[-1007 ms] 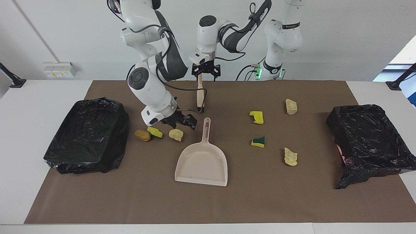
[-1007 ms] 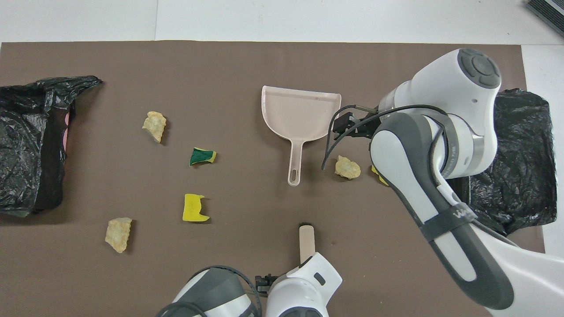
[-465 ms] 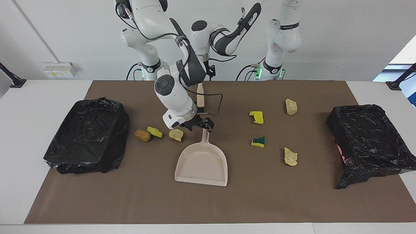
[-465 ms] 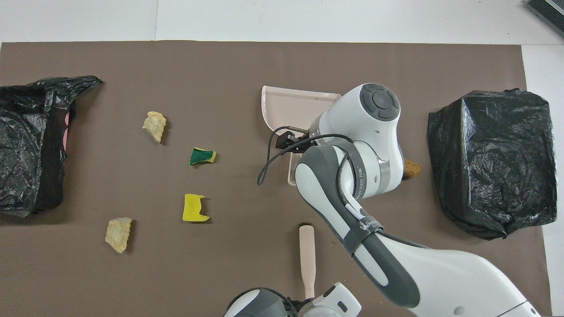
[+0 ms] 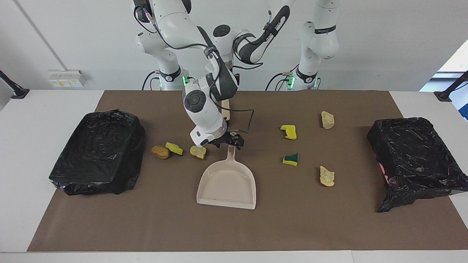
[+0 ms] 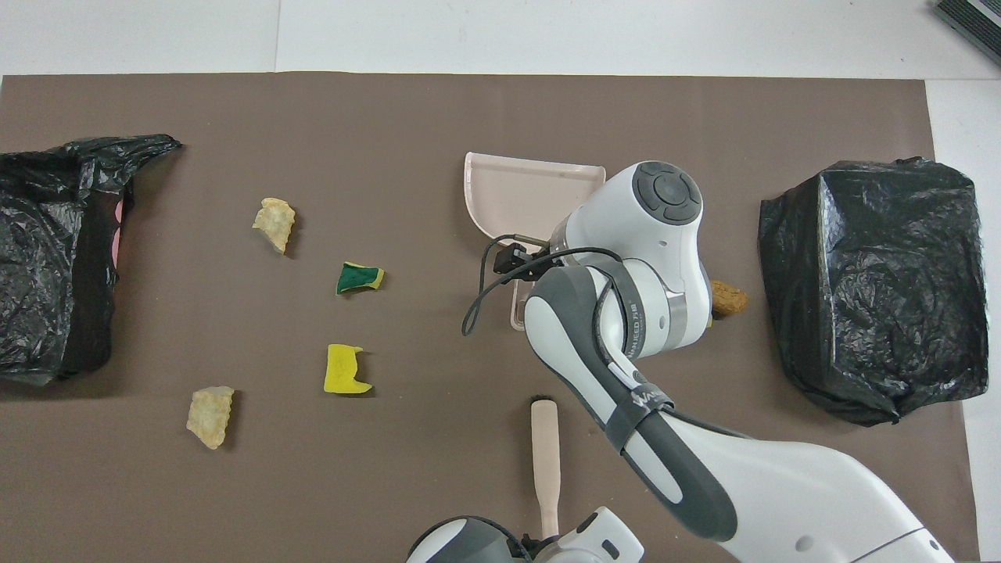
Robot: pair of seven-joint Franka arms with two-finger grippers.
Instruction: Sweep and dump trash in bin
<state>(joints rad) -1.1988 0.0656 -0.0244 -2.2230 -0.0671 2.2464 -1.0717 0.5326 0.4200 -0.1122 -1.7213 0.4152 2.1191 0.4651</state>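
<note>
Several scraps of trash lie on the brown mat. A brown chunk (image 5: 160, 152), a yellow sponge (image 5: 174, 148) and a tan chunk (image 5: 198, 151) sit together toward the right arm's end. The other scraps include a yellow sponge (image 5: 289, 132) and a green-yellow piece (image 5: 291, 159), both toward the left arm's end. My right gripper (image 5: 230, 141) is open, low over the end of the beige dustpan's (image 5: 226, 182) handle, with a finger on each side. My left gripper (image 6: 545, 538) is at the handle end of the beige brush (image 6: 545, 453) and is mostly hidden.
A bin lined with a black bag (image 5: 98, 149) stands at the right arm's end of the mat. A second black-bagged bin (image 5: 413, 153) stands at the left arm's end. Tan chunks (image 5: 327, 119) (image 5: 327, 176) lie near that second bin.
My right gripper swung from over the three scraps by its bin to the dustpan's handle and came down over it. The left arm drew back toward the robots along the brush handle.
</note>
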